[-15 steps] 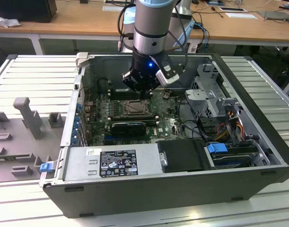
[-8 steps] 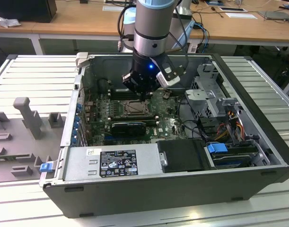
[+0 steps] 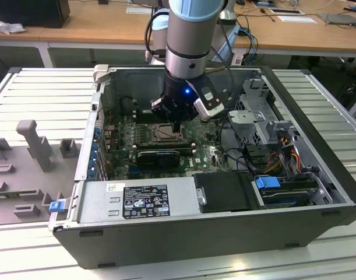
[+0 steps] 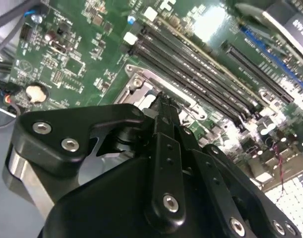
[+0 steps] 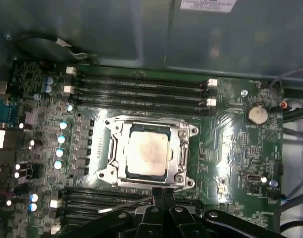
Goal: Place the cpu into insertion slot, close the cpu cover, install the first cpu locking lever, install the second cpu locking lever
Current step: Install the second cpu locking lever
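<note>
The cpu (image 5: 147,152) lies in the insertion slot (image 5: 192,132), its pale silvery face up. The grey cpu cover (image 5: 180,151) lies flat over it, framing the chip in its window. My gripper (image 5: 164,192) stands at the socket's edge with its two black fingers pressed together and nothing visible between them. A thin metal lever (image 5: 129,204) runs along that same edge, beside the fingertips. In the exterior view the gripper (image 3: 176,125) hangs low over the socket (image 3: 162,133) inside the open computer case. In the second wrist view the shut gripper (image 4: 163,101) is just off the socket's silvery corner (image 4: 137,82).
Long black memory slots (image 5: 141,91) run on both sides of the socket. A coin battery (image 5: 256,114) sits on the board. A black card (image 3: 159,156), the power supply (image 3: 137,201), a drive bay (image 3: 224,191) and loose cables (image 3: 271,160) crowd the case around the board.
</note>
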Controlling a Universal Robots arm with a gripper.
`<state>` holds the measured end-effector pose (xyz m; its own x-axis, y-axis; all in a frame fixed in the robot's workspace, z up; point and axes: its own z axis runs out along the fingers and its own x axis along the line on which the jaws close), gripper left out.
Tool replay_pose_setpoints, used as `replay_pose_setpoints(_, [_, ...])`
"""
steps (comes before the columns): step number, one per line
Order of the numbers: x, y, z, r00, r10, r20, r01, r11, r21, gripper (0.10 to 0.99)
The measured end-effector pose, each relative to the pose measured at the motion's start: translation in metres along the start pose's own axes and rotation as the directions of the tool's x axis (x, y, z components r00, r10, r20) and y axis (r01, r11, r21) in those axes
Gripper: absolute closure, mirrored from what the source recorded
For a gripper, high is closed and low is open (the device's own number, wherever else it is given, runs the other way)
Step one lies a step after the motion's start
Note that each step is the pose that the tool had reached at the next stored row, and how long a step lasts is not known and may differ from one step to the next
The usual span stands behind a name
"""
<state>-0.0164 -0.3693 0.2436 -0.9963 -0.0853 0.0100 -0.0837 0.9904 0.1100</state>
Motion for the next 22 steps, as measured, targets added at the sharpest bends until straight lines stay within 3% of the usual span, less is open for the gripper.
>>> replay_pose_setpoints(2, [0.0074, -0.0010, 0.0015, 1.0000, 0.000, 0.0000, 0.000, 1.0000, 0.001, 0.980])
replay_pose_setpoints(6, [0.0109, -0.0069, 0.0018, 1.0000, 0.000, 0.0000, 0.000, 1.0000, 0.000, 0.980])
replay_pose_setpoints(9, [0.0222, -0.0068, 0.0041, 1.0000, 0.000, 0.0000, 0.000, 1.0000, 0.000, 0.980])
replay_pose_setpoints(11, [0.0351, -0.0061, 0.0084, 1.0000, 0.000, 0.0001, 0.000, 1.0000, 0.000, 0.980])
replay_pose_setpoints(19, [0.0425, -0.0075, 0.0264, 1.0000, 0.000, -0.0001, 0.000, 1.0000, 0.000, 0.980])
replay_pose_setpoints(20, [0.0450, -0.0078, 0.0312, 1.0000, 0.000, 0.0000, 0.000, 1.0000, 0.000, 0.980])
replay_pose_setpoints(21, [0.0474, -0.0078, 0.0331, 1.0000, 0.000, 0.0000, 0.000, 1.0000, -0.001, 0.980])
replay_pose_setpoints(22, [0.0518, -0.0088, 0.0339, 1.0000, 0.000, 0.0010, 0.000, 0.9999, -0.013, 0.980])
